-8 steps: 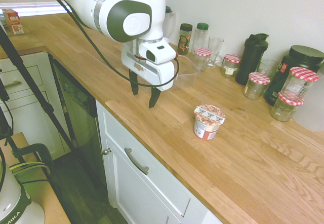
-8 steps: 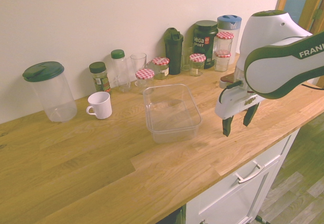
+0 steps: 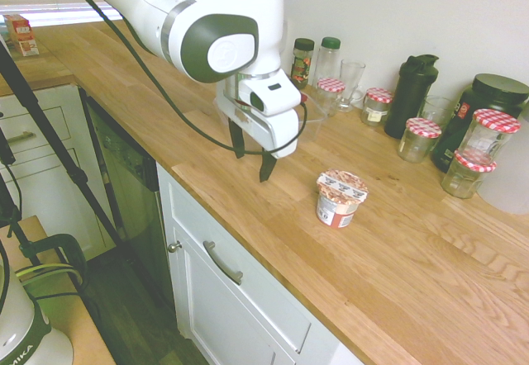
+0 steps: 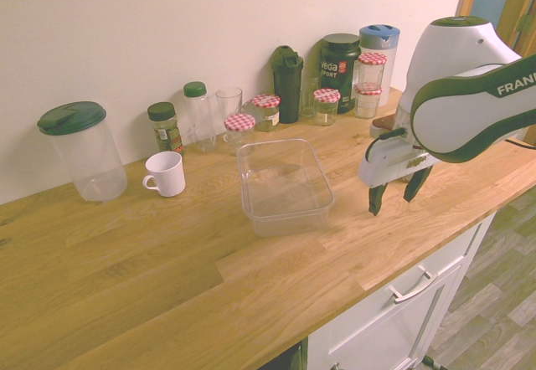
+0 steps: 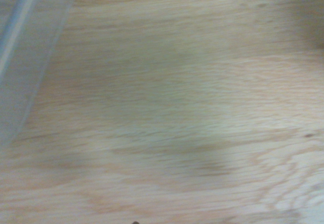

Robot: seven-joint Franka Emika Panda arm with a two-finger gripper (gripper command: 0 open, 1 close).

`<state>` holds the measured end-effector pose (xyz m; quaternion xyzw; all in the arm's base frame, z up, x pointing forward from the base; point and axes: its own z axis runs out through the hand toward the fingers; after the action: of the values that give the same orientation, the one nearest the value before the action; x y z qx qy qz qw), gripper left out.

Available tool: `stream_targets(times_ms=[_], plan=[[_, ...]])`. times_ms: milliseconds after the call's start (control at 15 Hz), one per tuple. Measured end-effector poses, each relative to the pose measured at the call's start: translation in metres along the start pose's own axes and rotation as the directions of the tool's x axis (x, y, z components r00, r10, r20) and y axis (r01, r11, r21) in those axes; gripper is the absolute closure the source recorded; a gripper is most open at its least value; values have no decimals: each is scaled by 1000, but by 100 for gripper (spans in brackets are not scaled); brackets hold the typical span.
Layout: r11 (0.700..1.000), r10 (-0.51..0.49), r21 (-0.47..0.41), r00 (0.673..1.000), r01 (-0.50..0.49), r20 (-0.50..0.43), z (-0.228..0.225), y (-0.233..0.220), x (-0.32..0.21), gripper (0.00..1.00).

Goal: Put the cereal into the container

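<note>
The cereal (image 3: 340,197) is a small white and red cup with a printed foil lid. It stands upright on the wooden counter. My gripper (image 3: 252,154) hangs open just above the wood, a short way left of the cup, with nothing between its fingers. In the second exterior view the gripper (image 4: 392,201) is beside the right end of the container (image 4: 289,219), a clear shallow rectangular tub that is empty. There the arm hides most of the cereal. The wrist view shows bare wood and a blurred edge of the container (image 5: 20,57).
Jars with red-checked lids (image 3: 424,138), dark bottles (image 3: 412,92) and a drinking glass (image 3: 350,80) line the back wall. A white mug (image 4: 165,173) and a lidded clear pitcher (image 4: 82,151) stand left of the tub. The counter's front edge (image 3: 248,233) runs close under the gripper.
The gripper has shifted along the counter toward the cereal cup, away from the container. Its fingers stay open. Cup and tub have not moved.
</note>
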<state>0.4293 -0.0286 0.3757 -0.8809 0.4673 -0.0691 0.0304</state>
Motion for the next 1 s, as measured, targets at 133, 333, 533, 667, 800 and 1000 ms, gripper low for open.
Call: stream_targets(times_ms=[133,333,533,667,800,1000], plan=[[999,43,16,999,-43,-25,-3,12,19,0],[995,93,25,994,-92,-53,-6,25,37,0],[989,146,35,987,-144,-70,-10,42,55,0],[984,176,44,982,-173,-73,-12,51,65,0],[980,196,49,978,-193,-72,-12,59,72,0],[976,215,61,973,-211,-85,-6,64,81,0]])
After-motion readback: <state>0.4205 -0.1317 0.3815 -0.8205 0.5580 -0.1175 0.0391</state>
